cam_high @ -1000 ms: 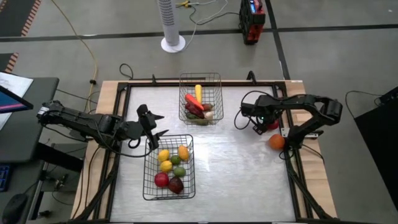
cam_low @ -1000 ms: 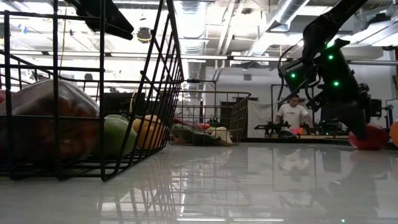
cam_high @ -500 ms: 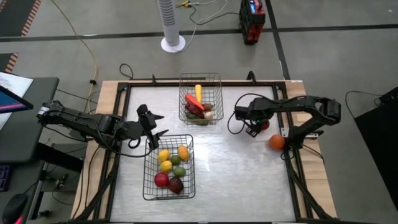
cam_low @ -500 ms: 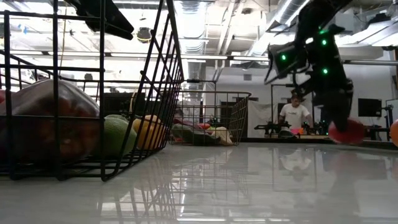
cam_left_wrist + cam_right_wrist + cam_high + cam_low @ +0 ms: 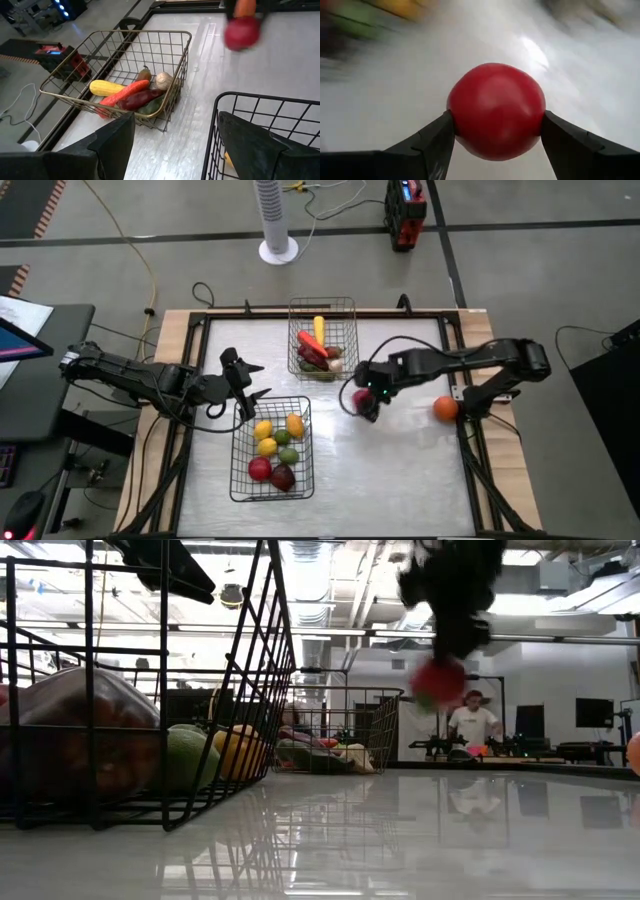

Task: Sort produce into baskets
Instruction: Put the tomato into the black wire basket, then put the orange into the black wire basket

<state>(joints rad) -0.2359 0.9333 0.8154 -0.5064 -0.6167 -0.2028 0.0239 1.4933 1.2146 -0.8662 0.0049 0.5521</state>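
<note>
My right gripper (image 5: 361,401) is shut on a round red fruit (image 5: 495,110), raised above the middle of the table to the right of both baskets. The black wire basket (image 5: 271,448) near the left front holds yellow, orange, green and red fruits. The bronze wire basket (image 5: 323,338) at the far middle holds a carrot, red peppers, a yellow piece and garlic. An orange (image 5: 445,408) lies on the table by the right rail. My left gripper (image 5: 248,385) hovers open above the black basket's far left corner. My right gripper pinches the red fruit's two opposite sides (image 5: 456,117) between its two fingers (image 5: 435,140). The fingers slant steeply down from the table's right. The fruit (image 5: 438,680) is lifted clear, high above the tabletop.
The table has a dark rail frame (image 5: 470,450) round a white top. A white fan stand (image 5: 278,230) and a red-black box (image 5: 405,215) are on the floor beyond the far edge. A person (image 5: 473,722) shows in the room behind.
My right gripper has closed on the red fruit near the right rail, lifted it off the table and swung it up and toward the table's left, tipping more steeply down. The orange stays by the right rail. The left arm has kept still.
</note>
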